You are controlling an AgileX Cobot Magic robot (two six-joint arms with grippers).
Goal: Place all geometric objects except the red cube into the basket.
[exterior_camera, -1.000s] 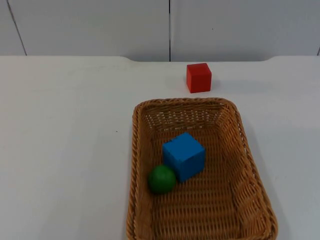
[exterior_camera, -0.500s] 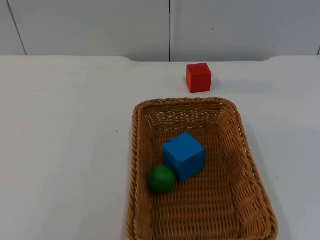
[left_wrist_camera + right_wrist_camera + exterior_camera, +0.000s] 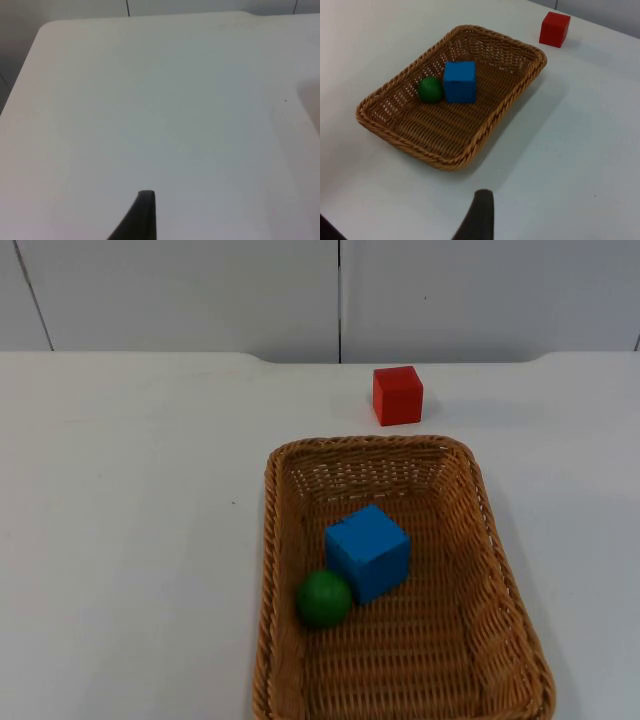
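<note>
Jaw state of left gripper (image 3: 142,215) impossible to tell, right gripper (image 3: 479,215) part open, nothing held. Blue cube (image 3: 368,551) touching green ball (image 3: 323,599) inside basket (image 3: 275,540); red cube (image 3: 398,395) beyond it on table (image 3: 130,500). Unchanged from earlier frames

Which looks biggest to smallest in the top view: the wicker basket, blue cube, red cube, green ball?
1. Brown wicker basket
2. Blue cube
3. Green ball and red cube look alike; the red cube sits farther away, so I won't rank them.
</note>
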